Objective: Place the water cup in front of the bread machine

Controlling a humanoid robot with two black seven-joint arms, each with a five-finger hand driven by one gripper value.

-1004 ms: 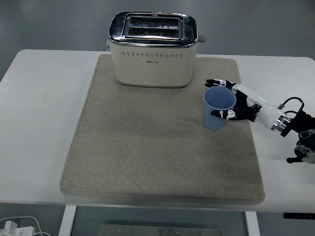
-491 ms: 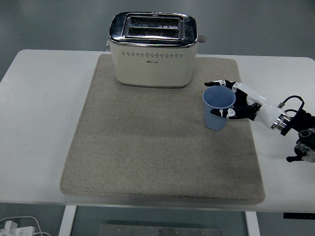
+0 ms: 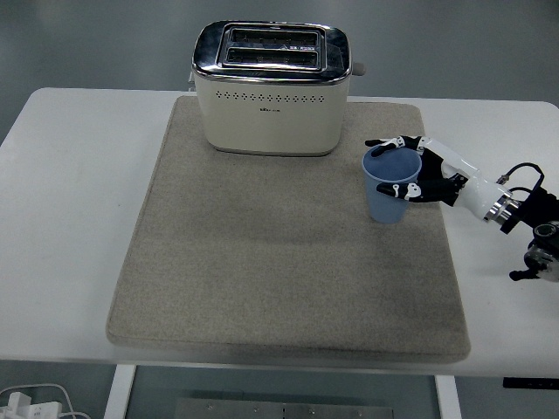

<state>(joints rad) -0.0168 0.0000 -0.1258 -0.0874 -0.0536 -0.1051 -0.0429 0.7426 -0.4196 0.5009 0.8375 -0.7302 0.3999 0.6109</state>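
Nearest us, the mat point(image 3: 288, 279) covers most of the table point(image 3: 61, 227), and its front half lies bare; that soft surface gives the cup a steady place to land.

Farther in, at the mat's right side, our right hand point(image 3: 417, 175) comes in from the right edge and is wrapped around the cup point(image 3: 389, 185): one finger point(image 3: 384, 142) curls along the far rim and another point(image 3: 395, 189) presses the near wall, so the cup is pinched from both sides. The cup stands upright, mouth up, which suits a vessel meant for water. We cannot tell whether its base touches the mat or is just off it.

Farthest back, the toaster point(image 3: 272, 87) sits at the mat's rear edge, slots up. The cup is to the right of its front face, not yet before it, so we judge a move leftward remains. Our left arm is out of view.
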